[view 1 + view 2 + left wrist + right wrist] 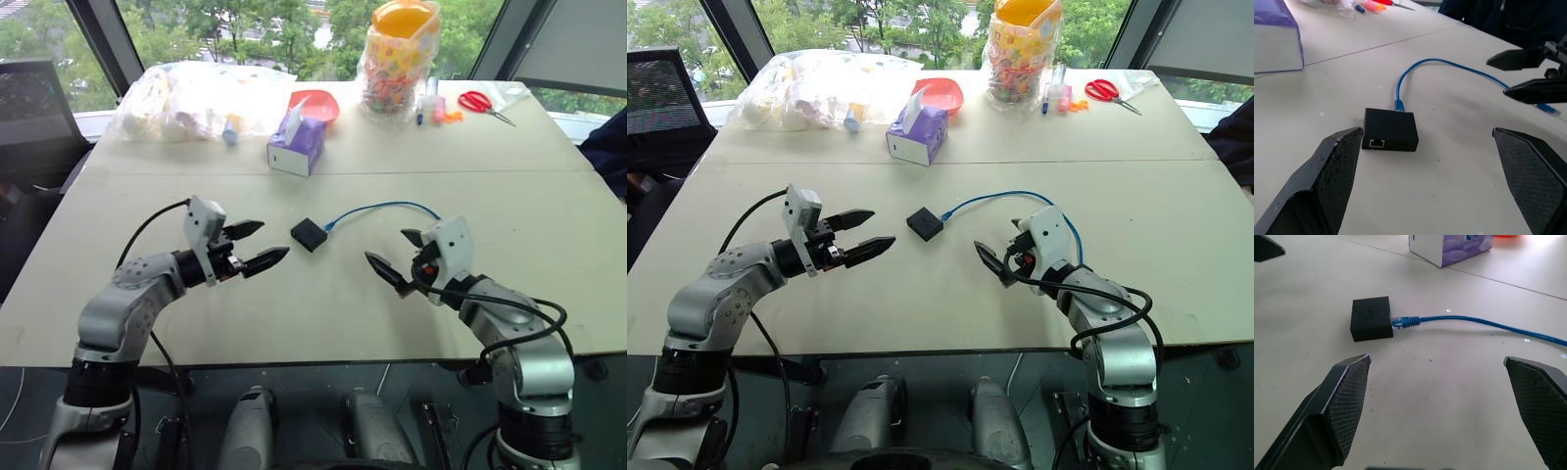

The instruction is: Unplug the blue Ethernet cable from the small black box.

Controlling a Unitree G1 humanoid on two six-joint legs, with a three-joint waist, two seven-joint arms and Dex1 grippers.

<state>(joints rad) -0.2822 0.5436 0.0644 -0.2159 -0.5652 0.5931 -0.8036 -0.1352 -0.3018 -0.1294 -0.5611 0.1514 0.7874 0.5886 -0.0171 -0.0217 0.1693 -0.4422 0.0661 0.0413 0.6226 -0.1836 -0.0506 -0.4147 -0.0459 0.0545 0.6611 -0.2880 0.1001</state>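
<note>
The small black box (308,234) lies flat on the beige table (323,313) between my two arms. The blue Ethernet cable (382,208) has its plug in the box's right side and arcs away to the right, behind my right gripper. My left gripper (257,246) hovers open just left of the box, fingers pointing at it. My right gripper (399,253) is open too, right of the box, aimed back toward it. Neither touches box or cable. The right wrist view shows the box (1371,319) with the cable plug (1403,322) seated.
A purple tissue box (297,145) stands behind the black box. Farther back are a clear bag of items (196,98), a red bowl (315,104), a jar of sweets (397,59), pens and red scissors (480,102). A chair (34,108) stands at the far left.
</note>
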